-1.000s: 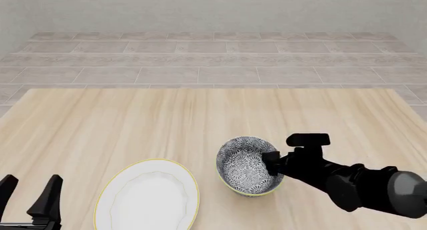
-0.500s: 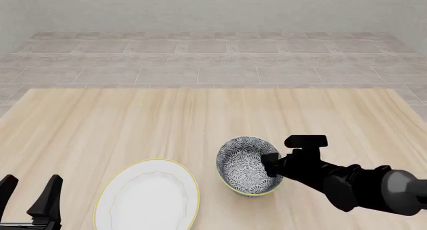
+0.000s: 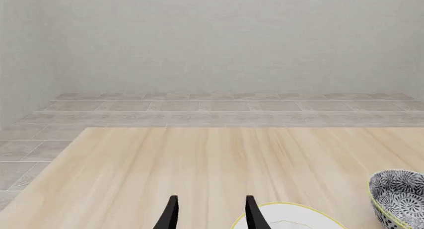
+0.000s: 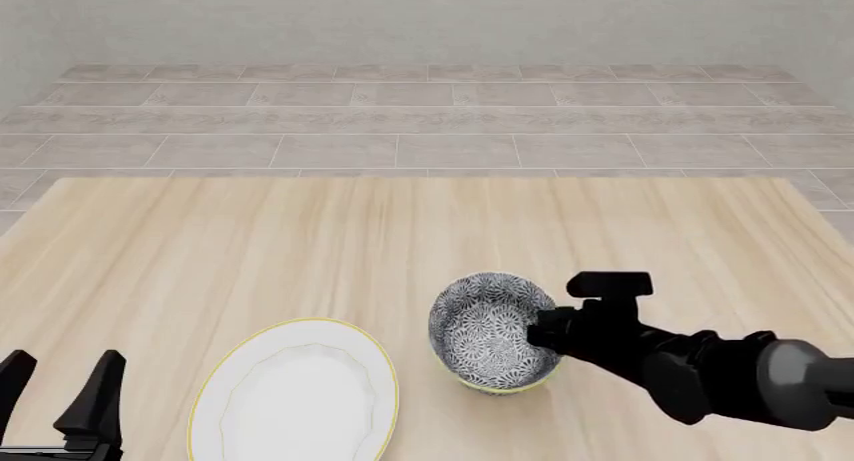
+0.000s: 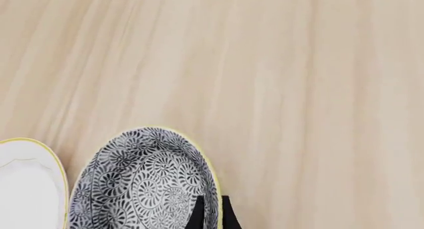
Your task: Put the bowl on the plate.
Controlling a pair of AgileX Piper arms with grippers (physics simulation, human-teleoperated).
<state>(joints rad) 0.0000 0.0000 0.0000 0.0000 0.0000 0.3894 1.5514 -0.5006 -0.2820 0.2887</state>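
Observation:
The bowl, patterned in dark grey and white with a yellowish rim, sits at the table's front centre, just right of the plate. The plate is plain white with a thin yellow rim and lies flat. My right gripper comes in from the right and is shut on the bowl's right rim. In the right wrist view its fingers straddle the rim of the bowl, one inside and one outside, with the plate close beside. My left gripper stands open at the front left corner, left of the plate.
The light wooden table stretches back to a tiled floor and a grey wall. In the left wrist view the open left gripper has the plate and the bowl to one side.
The right gripper and the bowl have shifted a little to the left, toward the plate. The left arm and the plate have not moved.

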